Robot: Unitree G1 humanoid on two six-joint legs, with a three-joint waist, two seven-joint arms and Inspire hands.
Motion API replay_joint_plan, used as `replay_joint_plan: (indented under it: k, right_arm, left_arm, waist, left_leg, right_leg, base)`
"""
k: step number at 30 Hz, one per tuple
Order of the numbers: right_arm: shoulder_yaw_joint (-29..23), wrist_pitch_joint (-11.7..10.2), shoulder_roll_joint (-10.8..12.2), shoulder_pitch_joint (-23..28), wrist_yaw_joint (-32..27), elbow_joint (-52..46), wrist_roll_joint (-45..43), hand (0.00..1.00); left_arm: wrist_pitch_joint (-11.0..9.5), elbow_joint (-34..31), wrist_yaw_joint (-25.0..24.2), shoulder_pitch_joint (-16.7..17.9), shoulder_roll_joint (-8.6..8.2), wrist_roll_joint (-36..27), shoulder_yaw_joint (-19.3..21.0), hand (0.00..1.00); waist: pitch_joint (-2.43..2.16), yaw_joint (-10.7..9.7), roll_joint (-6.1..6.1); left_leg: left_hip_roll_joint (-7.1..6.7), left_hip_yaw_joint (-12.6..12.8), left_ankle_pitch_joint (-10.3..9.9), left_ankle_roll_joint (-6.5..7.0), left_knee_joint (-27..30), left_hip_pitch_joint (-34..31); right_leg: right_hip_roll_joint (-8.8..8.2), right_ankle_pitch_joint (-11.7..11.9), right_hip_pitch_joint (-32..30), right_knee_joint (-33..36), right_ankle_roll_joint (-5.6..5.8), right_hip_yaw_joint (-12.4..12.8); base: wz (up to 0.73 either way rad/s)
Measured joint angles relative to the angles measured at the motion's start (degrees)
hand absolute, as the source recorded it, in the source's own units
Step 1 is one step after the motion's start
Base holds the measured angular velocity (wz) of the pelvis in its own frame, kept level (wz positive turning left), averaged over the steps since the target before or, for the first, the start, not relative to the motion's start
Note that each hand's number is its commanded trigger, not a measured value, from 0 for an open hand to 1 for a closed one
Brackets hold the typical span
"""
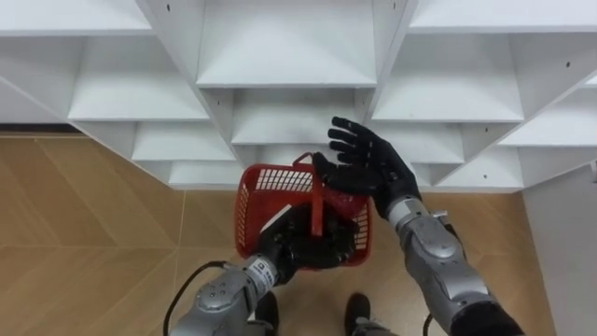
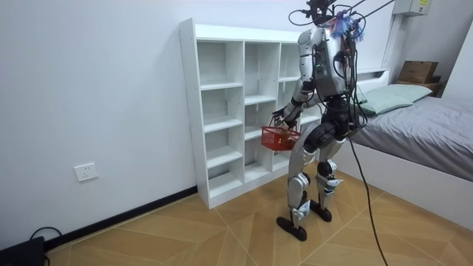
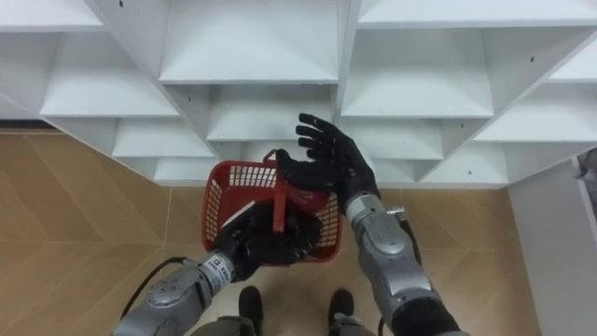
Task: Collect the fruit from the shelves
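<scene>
A red mesh basket (image 1: 254, 201) hangs in front of my waist, just before the white shelf unit (image 1: 284, 70). My left hand (image 1: 300, 245) comes in from the lower left and lies in the basket's mouth, its fingers curled round the red handle (image 1: 317, 207). The basket's bottom is hidden by that hand. My right hand (image 1: 368, 163) hovers over the basket's far right rim, fingers spread and straight, holding nothing. In the room view I stand upright facing the shelf unit (image 2: 222, 111) with the basket (image 2: 279, 138) at hip height. I see no fruit in the compartments in view.
The shelf unit has white compartments in several rows and columns, reaching down to the wooden floor (image 1: 84, 233). A bed (image 2: 421, 140) stands at the room view's right, close behind me. A wall socket (image 2: 86, 172) sits low on the wall at the room view's left.
</scene>
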Motion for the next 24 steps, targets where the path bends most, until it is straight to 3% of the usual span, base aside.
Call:
replay_joint_plan:
  k: [11,24]
  right_arm:
    - [1.41,0.02,0.00,0.97,-1.25,0.76,-1.74,0.00]
    - [2.23,0.09,0.02,2.42,-1.68,1.59,-1.80,0.00]
  left_arm:
    - [0.46,-0.01,0.23,0.06,0.02,0.11,0.07,1.00]
    - [0.44,2.25,0.26,0.27,1.39,1.17,0.12,1.00]
  waist:
    - [-0.02,0.16,0.05]
    - [0.00,0.11,0.01]
  left_leg:
    - [0.14,-0.09,0.02,-0.01,0.04,-0.14]
    - [0.06,-0.16,0.30,-0.18,-1.04,1.63]
  right_leg:
    - [0.22,0.09,-0.08,-0.11,-0.08,0.08]
    - [0.28,0.13,1.74,-1.05,-0.09,-0.25]
  base:
    - [0.00]
    - [0.00]
